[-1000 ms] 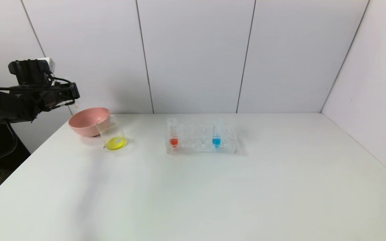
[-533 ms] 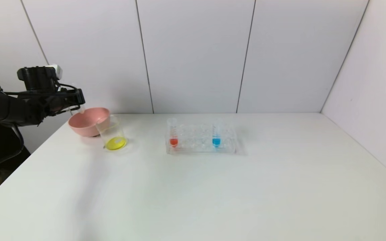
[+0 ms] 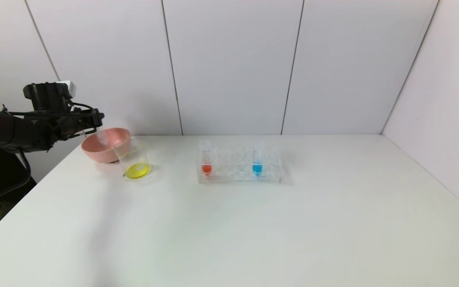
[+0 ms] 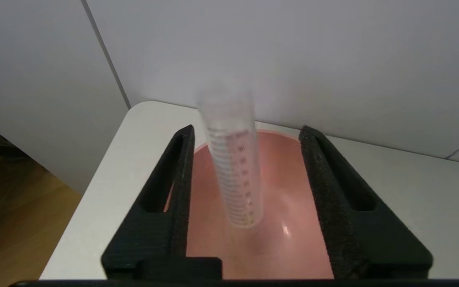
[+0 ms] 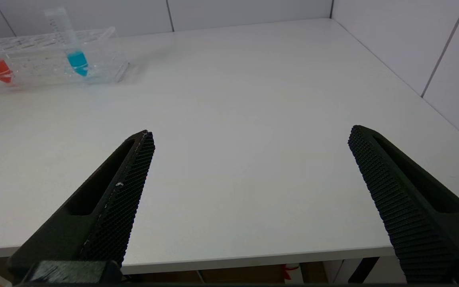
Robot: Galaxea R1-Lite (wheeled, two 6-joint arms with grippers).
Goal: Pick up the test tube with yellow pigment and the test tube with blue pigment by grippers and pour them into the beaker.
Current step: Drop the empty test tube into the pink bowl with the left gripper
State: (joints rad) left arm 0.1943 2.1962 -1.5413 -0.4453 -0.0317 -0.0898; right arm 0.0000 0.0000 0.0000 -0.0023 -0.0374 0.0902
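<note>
My left gripper (image 3: 95,120) hovers over the near-left rim of the pink bowl (image 3: 112,153) and is open. The emptied clear graduated test tube (image 4: 231,167) is loose between the jaws, touching neither. It is blurred, with a faint yellow trace at its tip, which points into the bowl (image 4: 293,191). The beaker (image 3: 133,158) stands beside the bowl with yellow liquid in its bottom. The test tube with blue pigment (image 3: 257,160) stands upright in the clear rack (image 3: 237,177); it also shows in the right wrist view (image 5: 70,44). My right gripper (image 5: 252,131) is open and empty at the table's front edge.
A tube with orange-red liquid (image 3: 206,159) stands at the rack's left end. The bowl and beaker sit close to the table's far left corner. White wall panels close off the back and the right side.
My left gripper has moved slightly down over the pink bowl. The tube, held at its tip before, now sits lower, loose over the bowl.
</note>
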